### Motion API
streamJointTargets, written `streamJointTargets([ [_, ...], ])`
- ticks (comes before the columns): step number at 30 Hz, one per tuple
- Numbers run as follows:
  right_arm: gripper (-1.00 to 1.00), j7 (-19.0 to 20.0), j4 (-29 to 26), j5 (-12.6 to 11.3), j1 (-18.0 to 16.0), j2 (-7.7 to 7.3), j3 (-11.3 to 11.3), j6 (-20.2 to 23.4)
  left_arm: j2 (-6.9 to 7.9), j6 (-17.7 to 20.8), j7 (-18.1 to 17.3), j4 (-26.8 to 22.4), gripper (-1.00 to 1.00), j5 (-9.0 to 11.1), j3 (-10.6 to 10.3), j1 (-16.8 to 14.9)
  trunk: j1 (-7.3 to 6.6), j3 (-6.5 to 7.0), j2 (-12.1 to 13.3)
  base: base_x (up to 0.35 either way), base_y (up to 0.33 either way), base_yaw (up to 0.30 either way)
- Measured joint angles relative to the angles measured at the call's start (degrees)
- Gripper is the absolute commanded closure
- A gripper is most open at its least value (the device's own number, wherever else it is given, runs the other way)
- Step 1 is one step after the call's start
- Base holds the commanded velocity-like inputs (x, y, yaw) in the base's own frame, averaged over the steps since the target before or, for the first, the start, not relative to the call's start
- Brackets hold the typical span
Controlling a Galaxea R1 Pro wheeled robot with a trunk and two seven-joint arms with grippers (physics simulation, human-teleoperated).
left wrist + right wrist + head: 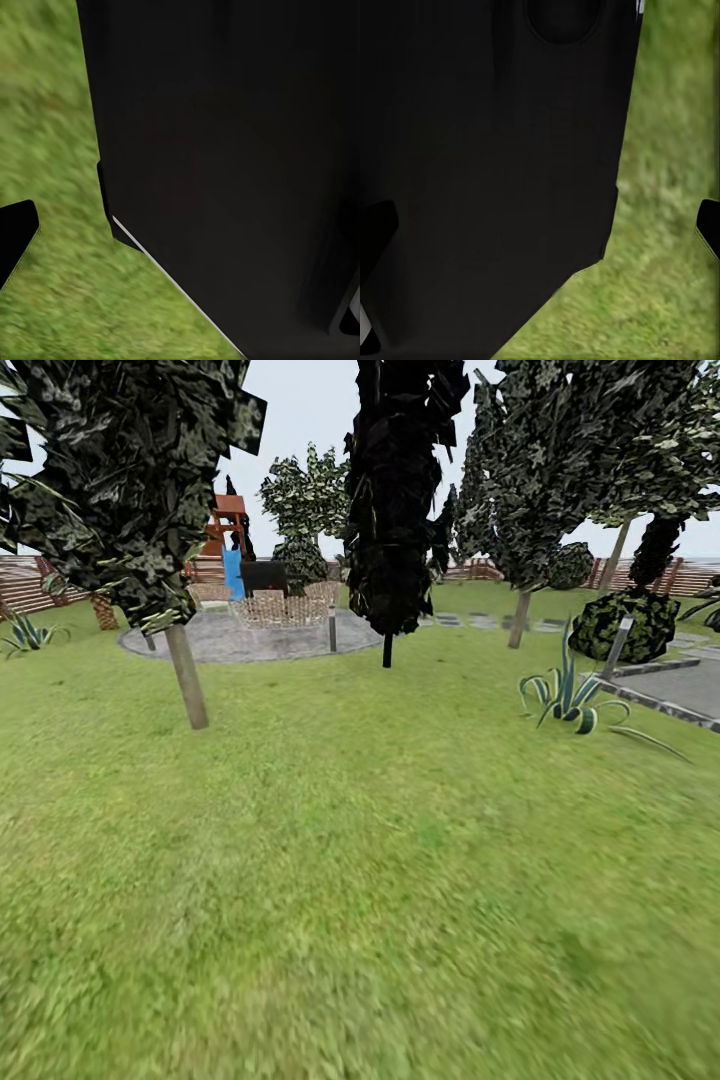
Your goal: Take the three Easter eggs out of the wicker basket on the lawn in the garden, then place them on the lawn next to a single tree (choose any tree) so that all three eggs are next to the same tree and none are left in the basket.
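Honestly the risk here is rolling across the lawn (360, 880) toward the wrong tree (186, 675) (no basket or eggs in sight), and I can't tell whether either end effector is wide or narrow.

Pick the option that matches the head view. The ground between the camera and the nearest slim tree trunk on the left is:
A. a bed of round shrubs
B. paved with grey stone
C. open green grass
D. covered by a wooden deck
C: the lawn stretches as mottled green grass from the bottom of the picture up to the slim tree trunk; the grey paved circle lies behind that trunk.
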Motion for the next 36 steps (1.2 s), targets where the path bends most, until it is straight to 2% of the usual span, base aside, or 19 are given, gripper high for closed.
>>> streamJointTargets([
  [7,-1.0,0.06,0.0,-0.02,0.0,0.0,0.0,-0.05,0.0,0.0,0.0,0.0,-1.0,0.0,0.0,0.0,0.0,0.0,0.0,0.337,0.0,-0.021],
  [18,-1.0,0.06,0.0,-0.08,0.0,0.0,-0.11,-0.07,0.0,0.0,0.0,0.0,-1.0,0.0,0.0,0.0,0.0,0.0,0.0,0.337,0.0,-0.224],
  [36,-1.0,0.0,0.0,-0.04,0.0,0.0,-0.02,0.0,0.0,0.0,0.0,0.0,-1.0,0.0,0.0,0.0,0.0,0.0,0.0,0.337,0.0,-0.01],
])
